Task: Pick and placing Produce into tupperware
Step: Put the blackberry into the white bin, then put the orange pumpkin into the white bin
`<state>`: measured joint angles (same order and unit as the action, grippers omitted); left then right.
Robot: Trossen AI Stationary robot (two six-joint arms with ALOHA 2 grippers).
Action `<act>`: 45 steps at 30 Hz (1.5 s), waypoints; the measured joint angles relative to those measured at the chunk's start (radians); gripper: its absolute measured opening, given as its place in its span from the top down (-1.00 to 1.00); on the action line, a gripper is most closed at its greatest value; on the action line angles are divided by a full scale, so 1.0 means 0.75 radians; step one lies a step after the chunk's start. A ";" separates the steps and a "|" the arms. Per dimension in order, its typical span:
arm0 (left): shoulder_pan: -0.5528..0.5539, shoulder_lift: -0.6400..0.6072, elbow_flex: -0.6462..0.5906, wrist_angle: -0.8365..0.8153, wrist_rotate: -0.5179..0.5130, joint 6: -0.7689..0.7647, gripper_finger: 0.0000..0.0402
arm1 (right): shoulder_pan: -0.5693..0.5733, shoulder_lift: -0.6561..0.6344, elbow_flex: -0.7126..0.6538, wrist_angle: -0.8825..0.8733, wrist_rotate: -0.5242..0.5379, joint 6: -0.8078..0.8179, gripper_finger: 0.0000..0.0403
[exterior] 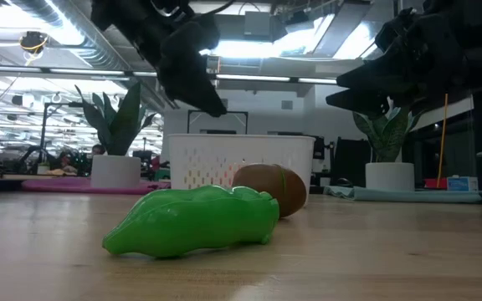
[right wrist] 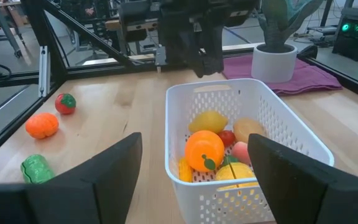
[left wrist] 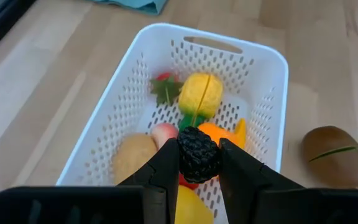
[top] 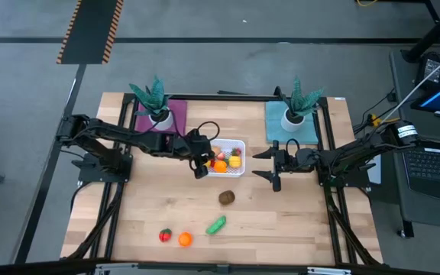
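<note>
While left gripper (left wrist: 199,163) grips blackberry (left wrist: 198,155); no writing legible.

Two dark jointed arms on black base brackets, left arm (top: 121,139) at frame left, right arm (top: 357,153) at frame right with white elbow band, looped black cable, flat matte black fingers (right wrist: 294,174).

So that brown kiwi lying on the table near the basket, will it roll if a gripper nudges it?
Probably. The kiwi looks rounded and egg-shaped, resting freely on bare wood, so a sideways push would likely send it rolling. Its surface seems smooth and hard, so it may slip. The green piece close beside it might stop it.
</note>
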<state>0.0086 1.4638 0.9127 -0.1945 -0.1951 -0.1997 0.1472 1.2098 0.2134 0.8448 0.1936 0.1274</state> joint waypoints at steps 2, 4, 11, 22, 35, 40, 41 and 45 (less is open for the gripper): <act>0.000 0.013 0.001 0.000 0.001 0.000 0.60 | 0.000 0.000 0.000 0.000 0.000 0.000 -0.46; -0.001 0.019 0.000 0.001 0.005 0.000 0.59 | 0.000 0.000 0.000 0.000 -0.001 0.000 -0.46; 0.000 0.111 0.001 0.019 0.044 -0.001 0.60 | 0.000 0.001 0.000 -0.002 -0.001 0.000 -0.46; 0.012 0.199 0.000 0.045 0.100 0.000 0.54 | -0.001 0.001 0.000 -0.006 -0.001 0.000 -0.46; 0.027 0.199 0.000 0.043 0.099 -0.002 0.26 | -0.001 0.001 -0.001 -0.006 -0.001 0.000 -0.46; 0.026 0.194 0.000 0.039 0.099 -0.002 0.18 | -0.001 0.001 0.000 -0.006 -0.001 0.000 -0.46; 0.026 0.187 0.000 0.035 0.099 -0.001 0.17 | -0.001 0.001 -0.001 -0.006 -0.001 0.000 -0.46; -0.012 0.146 -0.001 0.034 0.095 0.035 0.15 | -0.001 0.001 -0.001 -0.007 -0.001 0.000 -0.46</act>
<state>-0.0007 1.5734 0.9119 -0.1690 -0.1242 -0.1737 0.1467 1.2102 0.2131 0.8399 0.1932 0.1272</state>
